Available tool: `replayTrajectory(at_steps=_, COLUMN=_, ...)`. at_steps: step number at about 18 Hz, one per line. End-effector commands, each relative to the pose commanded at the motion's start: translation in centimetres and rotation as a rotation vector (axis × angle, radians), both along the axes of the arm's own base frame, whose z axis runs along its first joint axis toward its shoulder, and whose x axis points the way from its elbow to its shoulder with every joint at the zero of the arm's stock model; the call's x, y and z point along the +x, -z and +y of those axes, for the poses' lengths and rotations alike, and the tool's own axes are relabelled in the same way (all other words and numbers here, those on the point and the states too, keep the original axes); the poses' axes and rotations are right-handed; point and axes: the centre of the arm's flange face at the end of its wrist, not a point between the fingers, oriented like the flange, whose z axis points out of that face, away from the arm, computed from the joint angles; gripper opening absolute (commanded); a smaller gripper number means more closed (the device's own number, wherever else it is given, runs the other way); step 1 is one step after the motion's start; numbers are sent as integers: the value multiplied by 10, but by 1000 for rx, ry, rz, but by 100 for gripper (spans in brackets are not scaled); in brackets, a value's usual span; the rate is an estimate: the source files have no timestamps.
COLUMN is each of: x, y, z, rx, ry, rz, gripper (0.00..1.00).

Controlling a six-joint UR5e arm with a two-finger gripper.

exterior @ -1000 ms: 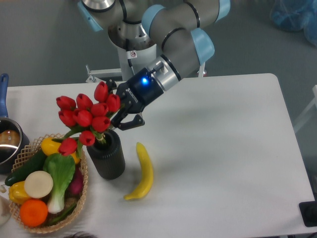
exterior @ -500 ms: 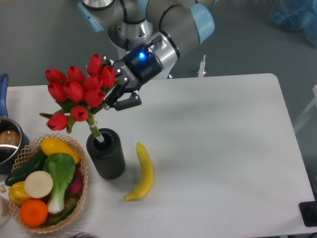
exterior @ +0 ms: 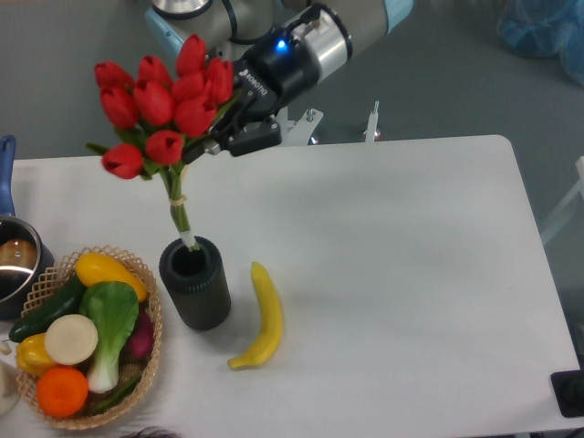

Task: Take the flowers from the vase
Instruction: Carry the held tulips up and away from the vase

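The flowers (exterior: 164,105), a bunch of red tulip buds with green leaves and tied pale stems, hang in the air at the upper left. My gripper (exterior: 222,135) is shut on them just under the buds, at the right side of the bunch. The stem ends (exterior: 185,233) reach down to the mouth of the vase (exterior: 196,283), a dark charcoal cylinder standing on the white table, and sit right at its rim.
A yellow banana (exterior: 263,316) lies right of the vase. A wicker basket (exterior: 146,374) of vegetables and fruit stands at the lower left. A pot (exterior: 14,260) sits at the left edge. The table's right half is bare white surface.
My gripper has risen with the flowers. The stems have slid up out of the vase until only their tips reach its mouth.
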Motion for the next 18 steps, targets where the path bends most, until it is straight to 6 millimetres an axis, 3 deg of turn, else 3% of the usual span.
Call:
replayTrajectory(at_steps=3, x=-35, y=1, z=-33, rx=-15, ry=-99, rz=1, gripper=44)
replayTrajectory(at_steps=8, x=-104, y=6, z=-112, rx=-21, ry=-303, rz=-6, gripper=44)
replayTrajectory(at_steps=11, x=-143, y=20, z=-162, rx=-41, ry=-418, rz=-20, gripper=44)
replayTrajectory(at_steps=15, x=-160, y=44, z=-178, rx=-199, ry=-479, rz=-18, gripper=44)
replayTrajectory(at_steps=18, x=-180, y=64, z=-181, rx=-220, ry=-481, rz=-40, gripper=44)
